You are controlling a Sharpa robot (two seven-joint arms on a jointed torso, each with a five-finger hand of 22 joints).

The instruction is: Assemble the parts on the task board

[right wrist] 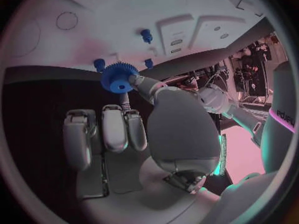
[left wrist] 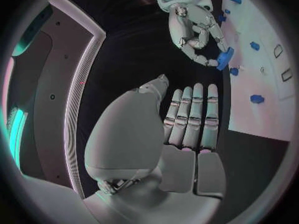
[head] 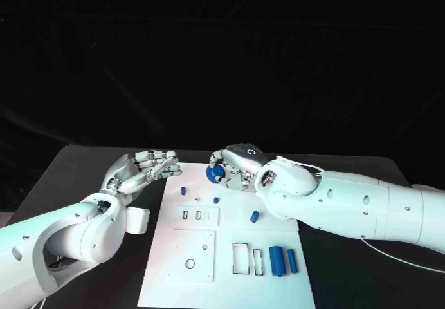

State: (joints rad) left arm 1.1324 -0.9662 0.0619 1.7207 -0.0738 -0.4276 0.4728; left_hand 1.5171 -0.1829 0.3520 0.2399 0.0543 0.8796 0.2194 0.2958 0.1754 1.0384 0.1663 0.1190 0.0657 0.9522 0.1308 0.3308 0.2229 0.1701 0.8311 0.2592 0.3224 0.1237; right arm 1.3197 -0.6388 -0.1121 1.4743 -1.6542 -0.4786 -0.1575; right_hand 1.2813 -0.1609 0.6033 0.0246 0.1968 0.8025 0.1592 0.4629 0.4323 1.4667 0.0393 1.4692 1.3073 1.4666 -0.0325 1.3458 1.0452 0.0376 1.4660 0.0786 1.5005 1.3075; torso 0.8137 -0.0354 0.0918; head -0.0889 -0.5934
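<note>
the white task board (head: 232, 283) lies flat on the black worktop (head: 83, 167), its long axis running from 12 to 6 o'clock in the head view. its cut-outs are its only holders: a black-edged rectangular slot (head: 240, 258) near 5 o'clock, with a narrower one beside it, a round hole (head: 189, 263) in a raised square plate at 7 o'clock, and two small slots (head: 191, 214) near the middle. whether anything sits inside them cannot be told. just to the 3 o'clock side of the rectangular slots lie two blue cylinders (head: 276, 261), side by side, long axes pointing 12 to 6. small blue pegs (head: 184, 190) are spread over the upper half of the board, and a larger blue piece (head: 254, 216) stands further toward 3 o'clock.

the right hand (head: 237, 168) hovers at the board's 12 o'clock edge, pinching a blue toothed gear (head: 215, 173) at its fingertips (right wrist: 138, 79); the gear is over that end of the board, its flat face turned up toward the head camera, and the right wrist view shows its teeth and centre hub.

the left hand (head: 148, 166) hovers just off the board's 10 o'clock corner, released, fingers (left wrist: 194, 115) straight, close together and holding nothing. a small white block (head: 139, 219) sits on the worktop beside the board's 9 o'clock edge. the room behind is dark.
</note>
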